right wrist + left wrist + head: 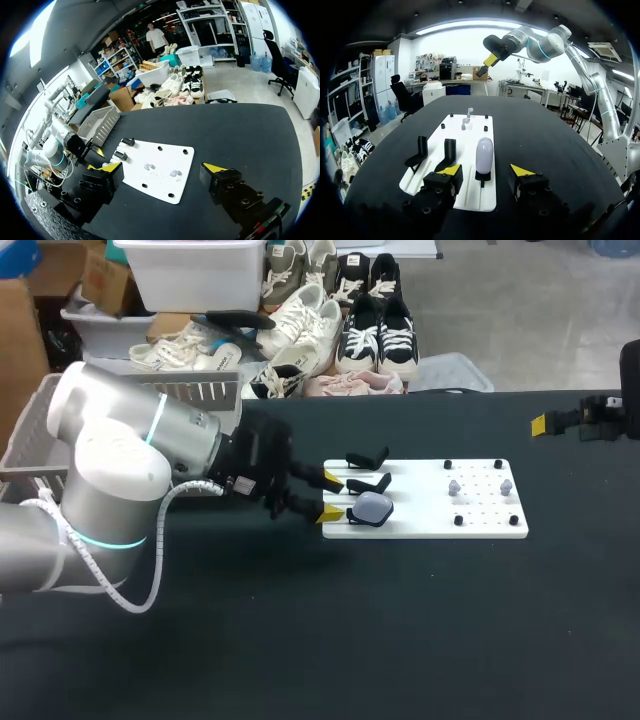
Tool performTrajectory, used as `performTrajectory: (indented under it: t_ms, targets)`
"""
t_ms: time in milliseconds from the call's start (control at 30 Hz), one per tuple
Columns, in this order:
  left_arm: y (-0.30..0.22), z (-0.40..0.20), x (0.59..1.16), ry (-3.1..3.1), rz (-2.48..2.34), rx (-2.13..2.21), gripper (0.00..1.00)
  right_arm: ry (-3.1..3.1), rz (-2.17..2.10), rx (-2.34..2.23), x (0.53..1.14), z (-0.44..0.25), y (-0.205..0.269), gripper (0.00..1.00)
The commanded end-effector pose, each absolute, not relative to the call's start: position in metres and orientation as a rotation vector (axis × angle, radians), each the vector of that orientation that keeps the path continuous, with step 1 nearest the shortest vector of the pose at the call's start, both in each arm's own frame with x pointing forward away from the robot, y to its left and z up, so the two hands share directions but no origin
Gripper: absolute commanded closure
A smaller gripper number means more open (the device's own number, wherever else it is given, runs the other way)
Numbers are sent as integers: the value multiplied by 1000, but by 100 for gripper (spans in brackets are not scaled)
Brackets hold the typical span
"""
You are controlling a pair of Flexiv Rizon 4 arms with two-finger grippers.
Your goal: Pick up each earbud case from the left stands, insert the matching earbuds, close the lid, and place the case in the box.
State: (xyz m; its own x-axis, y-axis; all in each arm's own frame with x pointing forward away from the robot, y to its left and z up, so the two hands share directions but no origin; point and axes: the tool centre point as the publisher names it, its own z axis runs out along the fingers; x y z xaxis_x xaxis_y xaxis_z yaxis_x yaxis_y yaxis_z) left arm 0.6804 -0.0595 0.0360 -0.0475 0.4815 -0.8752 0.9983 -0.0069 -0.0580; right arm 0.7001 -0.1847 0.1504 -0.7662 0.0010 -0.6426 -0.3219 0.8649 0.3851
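Head view: closed case on its stand, both grippers empty

The left gripper [486,171] is partly open at one end of the white board [430,525] and holds nothing. The pale earbud case [484,154] stands closed on its black stand, just ahead between the fingers and untouched. Two earbuds [454,486] sit at the board's other end. The right gripper [161,168] is wide open, empty and well apart. The arm hides the inside of the grey slatted box [205,392].

The left arm [130,480] stretches low toward the middle, its left tool [485,172] partly open. The right tool [161,169] hangs raised at the far right, fingers apart.
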Motion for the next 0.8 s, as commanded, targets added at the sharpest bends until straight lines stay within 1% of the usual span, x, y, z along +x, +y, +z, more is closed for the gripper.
performTrajectory:
  t_ms: [33, 433, 667, 800]
  targets:
    - [-63, 32, 682, 1601, -986, 1560, 40, 2372, 645, -236, 701, 150, -186, 0]
    - [-73, 26, 686, 1604, -990, 1559, 48, 2372, 645, -236, 701, 150, -186, 0]
    - [-80, 24, 689, 1603, -994, 1566, 42, 2372, 645, -236, 701, 150, -186, 0]
    - [-82, 22, 689, 1603, -994, 1574, 43, 2372, 645, -236, 701, 150, -186, 0]
